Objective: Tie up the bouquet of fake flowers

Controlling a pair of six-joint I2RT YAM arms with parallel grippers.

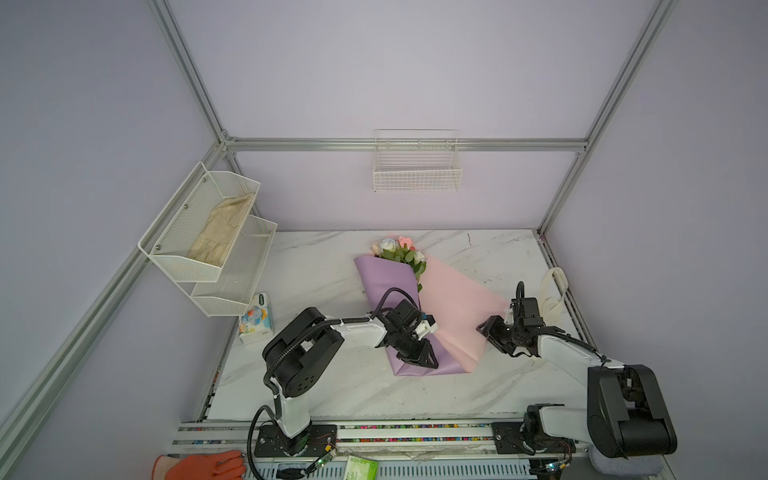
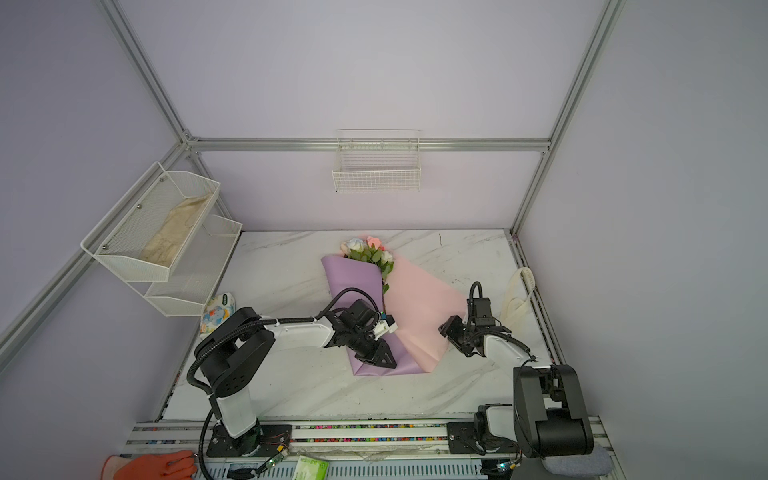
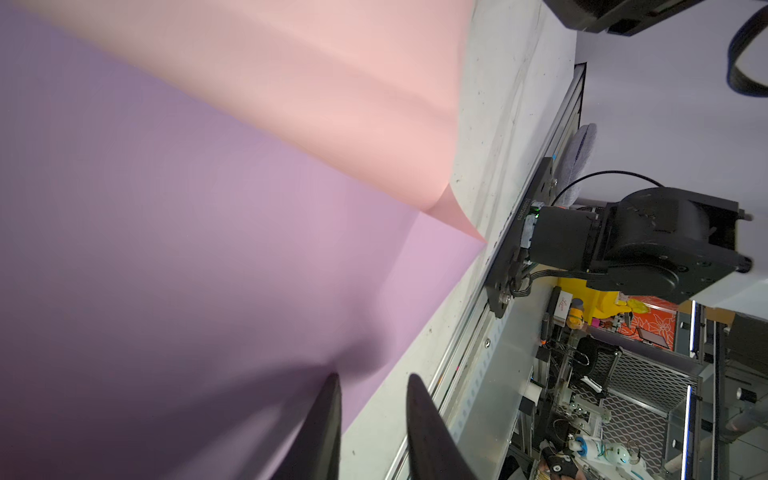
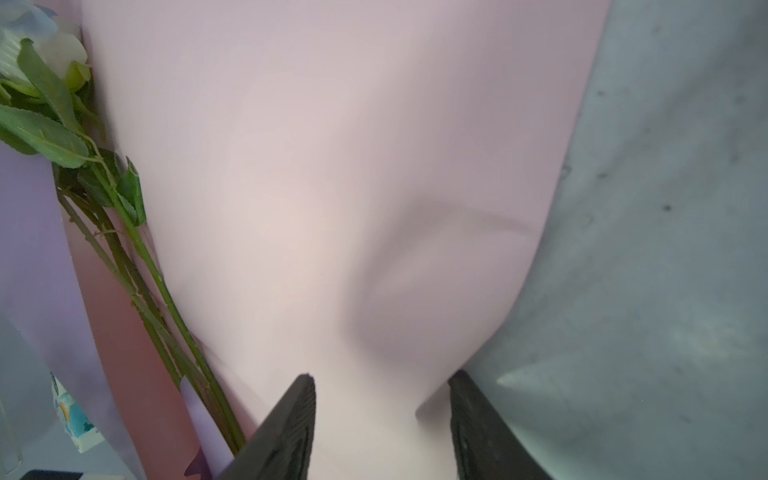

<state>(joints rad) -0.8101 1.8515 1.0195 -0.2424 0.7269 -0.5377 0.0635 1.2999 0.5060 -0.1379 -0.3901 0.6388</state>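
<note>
The bouquet of fake flowers (image 1: 400,249) (image 2: 368,248) lies on the marble table, heads toward the back wall. Its stems (image 4: 158,282) rest on a half-folded sheet of paper, lilac (image 1: 384,282) on the left and pink (image 1: 453,307) on the right. My left gripper (image 1: 422,359) (image 2: 380,357) (image 3: 372,376) hovers low over the near end of the lilac flap. Its jaws stand slightly apart with nothing clamped between them. My right gripper (image 1: 486,328) (image 2: 446,326) (image 4: 380,376) is open at the right corner of the pink paper, which bulges up between its wide fingers.
A cream ribbon (image 1: 552,291) lies by the table's right edge, behind the right arm. A tissue pack (image 1: 255,318) sits at the left edge under the white mesh shelves (image 1: 208,237). A wire basket (image 1: 417,166) hangs on the back wall. An orange glove (image 1: 203,465) lies on the front rail.
</note>
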